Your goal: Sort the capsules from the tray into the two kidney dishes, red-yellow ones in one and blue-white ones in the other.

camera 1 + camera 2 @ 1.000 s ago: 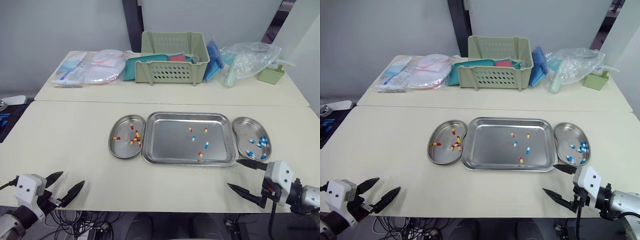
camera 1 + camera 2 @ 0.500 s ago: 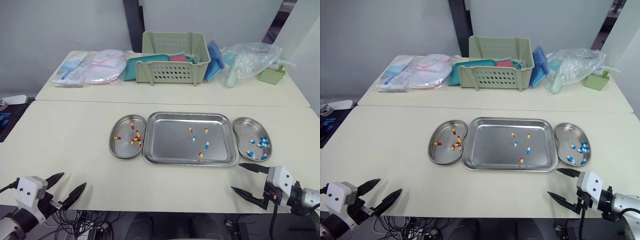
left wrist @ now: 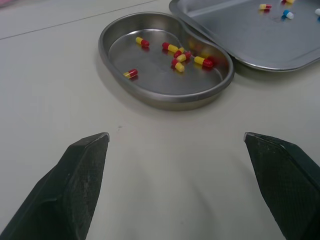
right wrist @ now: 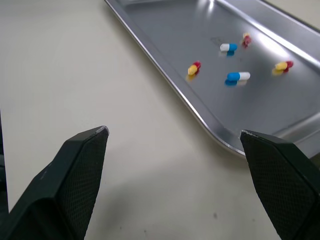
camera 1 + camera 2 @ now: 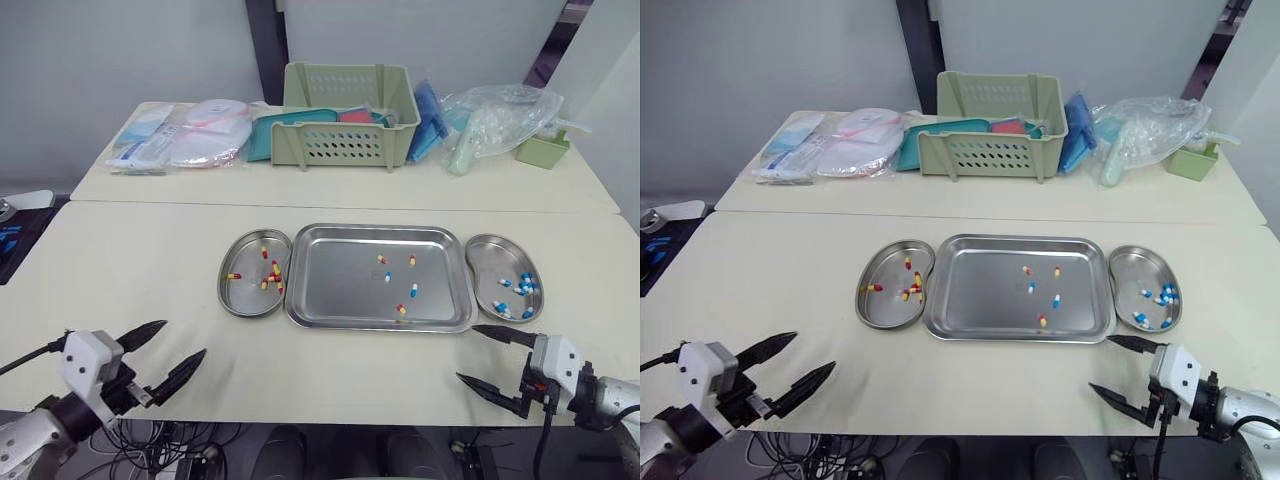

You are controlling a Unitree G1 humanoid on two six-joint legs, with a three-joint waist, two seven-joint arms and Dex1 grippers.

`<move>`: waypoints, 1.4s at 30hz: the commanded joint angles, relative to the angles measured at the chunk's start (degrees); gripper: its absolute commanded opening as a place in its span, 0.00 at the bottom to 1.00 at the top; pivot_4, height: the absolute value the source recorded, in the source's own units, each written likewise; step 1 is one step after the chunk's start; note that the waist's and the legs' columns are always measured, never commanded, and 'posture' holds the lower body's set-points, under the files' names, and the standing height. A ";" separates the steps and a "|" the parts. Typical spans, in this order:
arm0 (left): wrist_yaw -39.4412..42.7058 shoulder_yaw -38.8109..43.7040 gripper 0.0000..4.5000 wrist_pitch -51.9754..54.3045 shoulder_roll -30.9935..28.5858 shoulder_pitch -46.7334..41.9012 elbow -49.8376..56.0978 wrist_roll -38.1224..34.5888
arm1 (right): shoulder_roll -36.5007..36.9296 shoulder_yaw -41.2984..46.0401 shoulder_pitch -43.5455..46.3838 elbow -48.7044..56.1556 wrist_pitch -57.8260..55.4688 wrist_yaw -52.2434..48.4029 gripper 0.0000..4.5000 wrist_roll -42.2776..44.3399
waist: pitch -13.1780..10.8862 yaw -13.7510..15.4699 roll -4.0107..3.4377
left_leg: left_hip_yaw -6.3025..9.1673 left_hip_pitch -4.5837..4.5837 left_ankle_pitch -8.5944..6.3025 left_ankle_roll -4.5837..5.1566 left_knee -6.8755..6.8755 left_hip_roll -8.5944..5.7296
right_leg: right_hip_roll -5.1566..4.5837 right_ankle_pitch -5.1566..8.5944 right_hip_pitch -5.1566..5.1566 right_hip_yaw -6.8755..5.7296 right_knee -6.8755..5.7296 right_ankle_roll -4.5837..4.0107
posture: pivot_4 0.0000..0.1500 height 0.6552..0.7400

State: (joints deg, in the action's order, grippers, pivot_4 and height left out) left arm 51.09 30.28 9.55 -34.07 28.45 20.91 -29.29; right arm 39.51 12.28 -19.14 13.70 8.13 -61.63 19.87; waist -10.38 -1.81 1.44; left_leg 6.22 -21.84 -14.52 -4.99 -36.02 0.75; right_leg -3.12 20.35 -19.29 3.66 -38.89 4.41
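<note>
A: Which step is in hand?

B: Between picks, I'd judge. The left gripper (image 5: 180, 340) and the right gripper (image 5: 468, 352) both hover low over the near edge of the pale cream tabletop (image 5: 130, 270). Their tapered black fingers (image 4: 80, 165) are spread wide, with nothing between them.

A: Where are the capsules?

B: Just beyond the right gripper's fingertips lies the shallow rectangular stainless-steel tray (image 5: 340, 290). Three red-yellow capsules (image 4: 194, 68) and two blue-white capsules (image 4: 237, 76) lie in it, scattered apart. Ahead of the left gripper sits the kidney-shaped steel dish of red-yellow ones (image 3: 165, 85), its rim against the tray's. The kidney-shaped steel dish of blue-white ones (image 5: 490, 262) sits just ahead of the right gripper, to its outer side.

A: So the sort is well along?

B: Mostly done, by my reckoning, with five capsules to go.

A: And the next move?

B: Probably the left gripper reaches over the tray's raised rim, closes to a narrow pinch on one capsule and lifts it clear. A blue-white one would have the short trip. The red-yellow one nearest that gripper must cross about half the tray.

A: How will they handle?

B: The capsules are tiny, glossy, round-ended cylinders on polished, mirror-smooth metal, so they may roll or skid. The fingers' cross-hatched faces should help grip.
</note>
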 commanded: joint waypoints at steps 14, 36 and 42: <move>0.84 -6.07 1.00 1.30 -0.34 -2.16 5.98 -2.04 | 0.77 0.53 2.01 8.02 -6.74 4.40 0.98 2.43 | 0.00 0.03 -0.01 | 0.00 -0.01 0.00 0.00 -0.02 -0.01 | 0.00 0.00 0.00 0.00 0.00 0.00 | 1.00 1.00; 1.66 -42.73 0.78 19.01 0.19 -47.04 1.46 2.57 | 0.37 -0.82 -0.23 10.03 -8.20 6.69 1.00 1.54 | -0.02 0.07 -0.10 | 0.03 -0.03 0.01 0.00 -0.08 -0.05 | 0.01 -0.01 0.01 -0.02 -0.04 0.01 | 1.00 1.00; 9.31 -48.38 0.72 12.57 3.03 -57.09 -9.11 7.64 | 0.22 -0.50 -2.26 9.94 -7.33 7.08 1.00 1.49 | -0.02 0.14 -0.10 | 0.04 -0.04 0.01 0.00 -0.12 -0.06 | 0.01 -0.01 0.01 -0.04 -0.05 0.02 | 1.00 1.00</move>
State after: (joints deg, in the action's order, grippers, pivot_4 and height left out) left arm 57.64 -17.09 25.33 -31.16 -27.01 13.42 -23.37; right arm 39.84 10.62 -20.89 22.13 -0.27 -54.76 21.29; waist -10.40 -1.67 1.34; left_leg 6.26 -21.89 -14.51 -4.99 -36.14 0.69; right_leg -3.10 20.33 -19.28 3.62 -38.94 4.43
